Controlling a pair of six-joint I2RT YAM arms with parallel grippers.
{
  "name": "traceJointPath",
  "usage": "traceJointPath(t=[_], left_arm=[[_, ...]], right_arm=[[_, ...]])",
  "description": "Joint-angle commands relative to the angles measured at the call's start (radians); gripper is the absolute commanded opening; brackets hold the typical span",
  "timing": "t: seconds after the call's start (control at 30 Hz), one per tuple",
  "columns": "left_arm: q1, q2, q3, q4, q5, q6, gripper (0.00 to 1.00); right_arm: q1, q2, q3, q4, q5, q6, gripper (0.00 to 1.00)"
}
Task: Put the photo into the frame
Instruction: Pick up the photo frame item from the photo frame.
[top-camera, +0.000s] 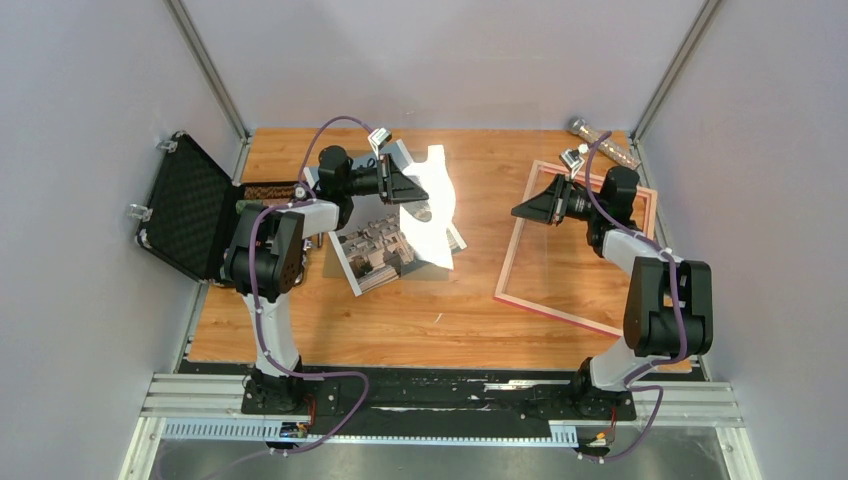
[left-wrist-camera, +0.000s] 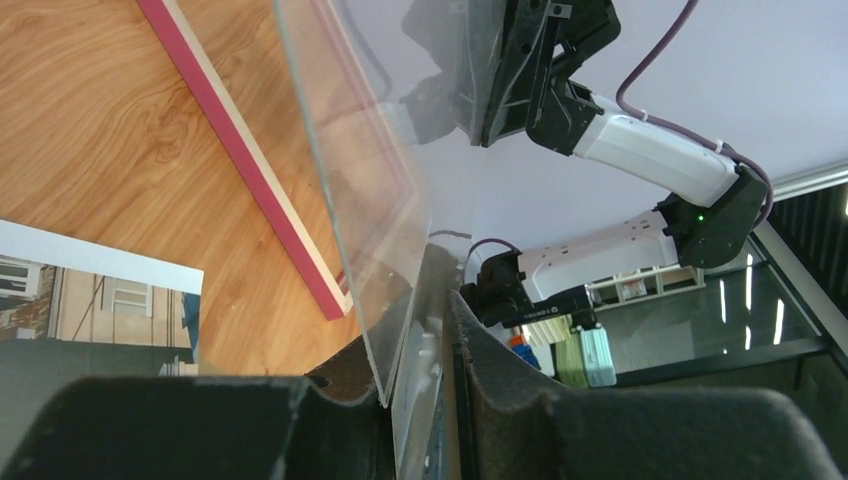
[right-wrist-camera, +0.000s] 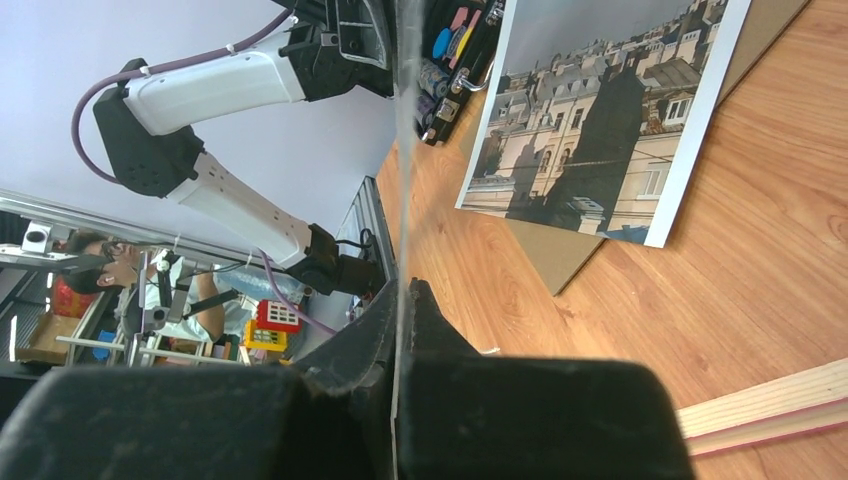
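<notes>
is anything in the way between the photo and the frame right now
Yes. A clear pane, clamped at one end by the right tool, with the left tool closing on the other, hangs over the table between the photo and the frame.

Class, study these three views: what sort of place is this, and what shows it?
Probably a robotics lab cell: the left arm and right arm, bolted to a rail at a wooden table, have a clear pane between them, held by the right; plain grey walls enclose it; a person sits beyond.
</notes>
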Motion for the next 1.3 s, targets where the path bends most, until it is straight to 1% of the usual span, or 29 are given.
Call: traceJointPath(t=[0.0, 0.03, 0.07, 0.13, 0.17, 0.23, 0.3, 0.33, 0.37, 0.47, 0.6, 0.67, 0.73, 0.83, 0.97, 1.1, 1.17, 1.27], left_arm=[[-0.004, -0.001, 0.006, 0.06, 0.02, -0.01, 0.2], [-0.004, 0.001, 0.006, 0.064, 0.02, -0.012, 0.18], [-0.004, 0.002, 0.006, 0.07, 0.019, -0.017, 0.11], [-0.004, 0.002, 0.006, 0.074, 0.02, -0.02, 0.02], [-0.004, 0.001, 0.005, 0.074, 0.02, -0.02, 0.01], [-0.004, -0.007, 0.002, 0.075, 0.019, -0.017, 0.0], [-0.004, -0.012, -0.001, 0.068, 0.019, -0.011, 0.0], [-0.003, -0.014, -0.001, 0.065, 0.022, -0.005, 0.0], [-0.004, -0.018, -0.002, 0.053, 0.022, -0.001, 0.0], [-0.004, -0.031, -0.001, -0.004, 0.02, 0.047, 0.0], [-0.004, -0.07, 0.003, -0.168, 0.001, 0.169, 0.0], [-0.003, -0.107, 0.005, -0.29, -0.015, 0.236, 0.0], [-0.004, -0.132, 0.008, -0.359, -0.022, 0.286, 0.0], [-0.004, -0.166, 0.008, -0.42, -0.013, 0.324, 0.0], [-0.004, -0.211, -0.004, -0.485, 0.009, 0.339, 0.0], [-0.004, -0.268, -0.013, -0.571, 0.023, 0.391, 0.0], [-0.004, -0.299, -0.005, -0.646, 0.026, 0.442, 0.0], [-0.004, -0.346, 0.027, -0.815, 0.032, 0.548, 0.0]], right_arm=[[-0.005, 0.005, 0.006, 0.014, 0.002, -0.049, 0.0], [-0.005, 0.006, 0.005, 0.012, 0.002, -0.052, 0.0], [-0.005, 0.008, 0.005, 0.009, 0.002, -0.055, 0.0], [-0.005, 0.009, 0.005, 0.006, 0.004, -0.061, 0.02], [-0.005, 0.01, 0.006, 0.0, 0.006, -0.066, 0.04], [-0.005, 0.009, 0.008, -0.014, 0.01, -0.077, 0.09], [-0.005, 0.006, 0.01, -0.033, 0.017, -0.092, 0.19], [-0.005, 0.003, 0.012, -0.045, 0.024, -0.1, 0.27], [-0.005, 0.0, 0.015, -0.06, 0.029, -0.109, 0.32], [-0.006, -0.007, 0.019, -0.091, 0.043, -0.131, 0.44], [-0.012, -0.017, 0.03, -0.152, 0.062, -0.158, 0.56], [-0.019, -0.023, 0.034, -0.183, 0.076, -0.172, 0.6], [-0.029, -0.032, 0.048, -0.241, 0.092, -0.2, 0.65], [-0.04, -0.056, 0.066, -0.36, 0.136, -0.276, 0.71], [-0.062, -0.113, 0.062, -0.463, 0.218, -0.355, 0.77], [-0.083, -0.157, 0.068, -0.579, 0.352, -0.417, 0.78], [-0.083, -0.18, 0.066, -0.623, 0.437, -0.446, 0.77], [-0.083, -0.201, 0.061, -0.66, 0.546, -0.466, 0.76]])
